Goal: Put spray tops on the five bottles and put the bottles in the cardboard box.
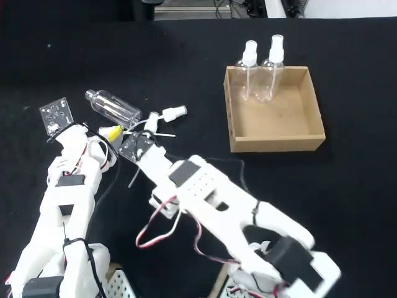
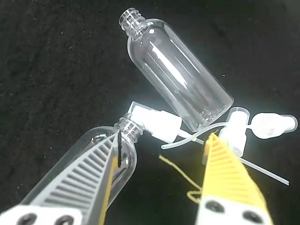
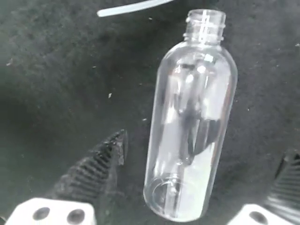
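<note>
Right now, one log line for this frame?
cardboard box: two capped bottles inside | table: uncapped bottle lying, spray tops loose | left gripper: open | right gripper: open, straddling bare bottle

The open cardboard box [image 1: 276,144] is sitting on the black desk. Two clear bottles [image 1: 248,81] wearing white spray tops [image 1: 250,51] are resting against its far wall. Well left of it, an uncapped clear bottle [image 1: 113,107] is lying on its side, with two loose spray tops [image 1: 173,113] lying near its base. A second uncapped bottle [image 2: 101,159] is lying nearby, its neck just beside another loose top [image 2: 159,124].
</note>
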You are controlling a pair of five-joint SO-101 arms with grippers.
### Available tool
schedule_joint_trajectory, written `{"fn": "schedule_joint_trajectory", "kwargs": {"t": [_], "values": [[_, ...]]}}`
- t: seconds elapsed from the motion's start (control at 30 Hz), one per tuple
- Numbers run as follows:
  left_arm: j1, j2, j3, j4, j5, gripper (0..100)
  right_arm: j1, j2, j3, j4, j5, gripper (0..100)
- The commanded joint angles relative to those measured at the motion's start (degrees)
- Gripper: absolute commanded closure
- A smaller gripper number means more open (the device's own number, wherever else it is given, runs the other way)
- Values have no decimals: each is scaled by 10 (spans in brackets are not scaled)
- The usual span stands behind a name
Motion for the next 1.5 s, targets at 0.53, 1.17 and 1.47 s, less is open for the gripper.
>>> {"fn": "schedule_joint_trajectory", "kwargs": {"t": [0.53, 1.17, 1.47], "values": [[-7, -16, -7, -10, 4, 715, 37, -8, -58, 25, -3, 988], [-7, -16, -7, -10, 4, 715, 106, -428, 181, -97, -42, 987], [-7, -16, -7, -10, 4, 715, 174, -177, 44, -51, -94, 987]]}}
